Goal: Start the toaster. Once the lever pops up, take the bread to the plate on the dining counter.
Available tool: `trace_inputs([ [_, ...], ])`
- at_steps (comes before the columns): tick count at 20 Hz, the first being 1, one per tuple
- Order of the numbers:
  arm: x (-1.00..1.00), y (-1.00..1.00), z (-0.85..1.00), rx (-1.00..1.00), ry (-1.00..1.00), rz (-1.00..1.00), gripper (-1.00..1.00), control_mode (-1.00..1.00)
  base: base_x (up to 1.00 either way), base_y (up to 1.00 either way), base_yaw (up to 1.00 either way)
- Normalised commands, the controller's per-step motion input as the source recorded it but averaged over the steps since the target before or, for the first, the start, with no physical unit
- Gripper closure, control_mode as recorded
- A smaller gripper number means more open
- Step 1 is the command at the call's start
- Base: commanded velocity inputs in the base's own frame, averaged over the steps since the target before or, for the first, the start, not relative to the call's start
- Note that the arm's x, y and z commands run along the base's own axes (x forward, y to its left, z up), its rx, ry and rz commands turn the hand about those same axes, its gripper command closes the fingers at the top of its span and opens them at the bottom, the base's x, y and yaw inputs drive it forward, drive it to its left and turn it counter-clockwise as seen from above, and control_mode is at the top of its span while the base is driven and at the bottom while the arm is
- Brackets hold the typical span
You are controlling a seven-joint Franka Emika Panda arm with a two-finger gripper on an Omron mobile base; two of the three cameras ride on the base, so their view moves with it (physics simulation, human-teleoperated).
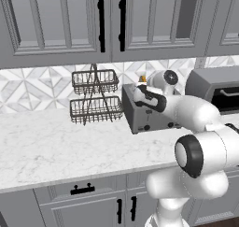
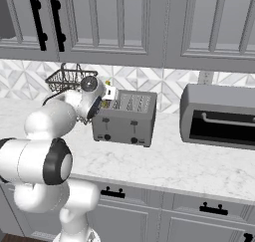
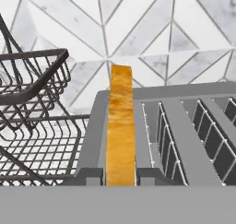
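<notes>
White marble tabletop [image 1: 56, 146] carrying three things: grey toaster [image 2: 124, 119] in the middle, two-tier wire basket rack [image 1: 94, 96] left of toaster, dark-windowed toaster oven right of toaster.

The toaster [image 1: 144, 111] was partly covered by the arm in the left base view, and its right end was cut off in the hand view. The lower end of the bread [image 3: 120, 126] was hidden at the bottom edge there. The toaster oven was cut by the right edge.
</notes>
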Motion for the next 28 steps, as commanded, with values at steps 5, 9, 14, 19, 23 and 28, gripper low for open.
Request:
trace_inputs([
  [5,-0.69,0.04,0.75,-0.03,0.02,0.0,1.0,-1.0,0.0,0.0,0.0],
  [9,-0.88,0.02,0.3,-0.05,0.1,0.0,1.0,-1.0,0.0,0.0,0.0],
  [14,-1.0,0.0,-0.01,0.0,0.08,0.0,1.0,-1.0,0.0,0.0,0.0],
  [19,-1.0,-0.03,0.0,0.0,0.01,0.0,1.0,-1.0,0.0,0.0,0.0],
  [23,-0.99,0.01,0.02,0.0,0.01,0.0,1.0,-1.0,0.0,0.0,0.0],
  [28,-0.89,-0.03,0.0,-0.03,0.0,-0.02,1.0,-1.0,0.0,0.0,0.0],
])
